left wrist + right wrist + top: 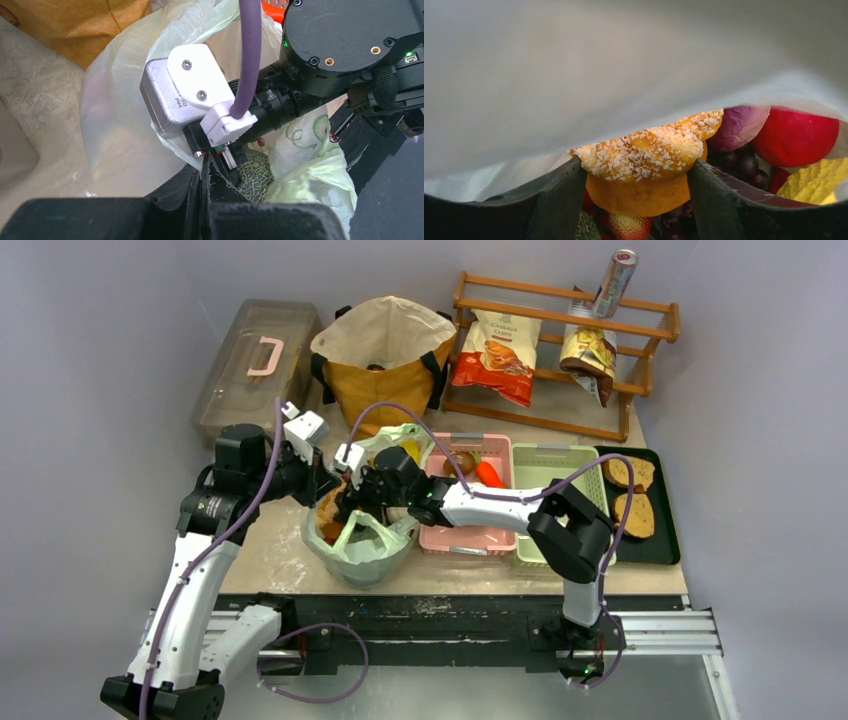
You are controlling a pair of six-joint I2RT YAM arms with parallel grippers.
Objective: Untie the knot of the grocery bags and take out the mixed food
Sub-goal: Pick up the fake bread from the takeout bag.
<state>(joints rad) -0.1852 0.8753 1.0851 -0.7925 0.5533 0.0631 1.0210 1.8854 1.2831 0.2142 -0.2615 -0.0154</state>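
The pale-green plastic bag (365,545) stands open at the table's near edge; its knot is out of view. My left gripper (212,162) is shut on the bag's thin rim (120,125), with a green netted melon (257,175) just beyond it. My right gripper (639,170) reaches inside the bag, its jaws wide on either side of a crumb-topped orange muffin (649,155). Around the muffin lie a purple onion (739,127), a red fruit (796,137), yellow cabbage (819,182), dark grapes (744,165) and a strawberry (629,227). The mustard-brown tote (385,350) stands at the back.
A pink basket (470,538) holding a carrot (490,475) sits right of the bag, then a green basket (550,460) and a black tray (660,545) of bread. A wooden rack (560,315) with chip bags and a can (613,285) is back right. A lidded box (255,365) is back left.
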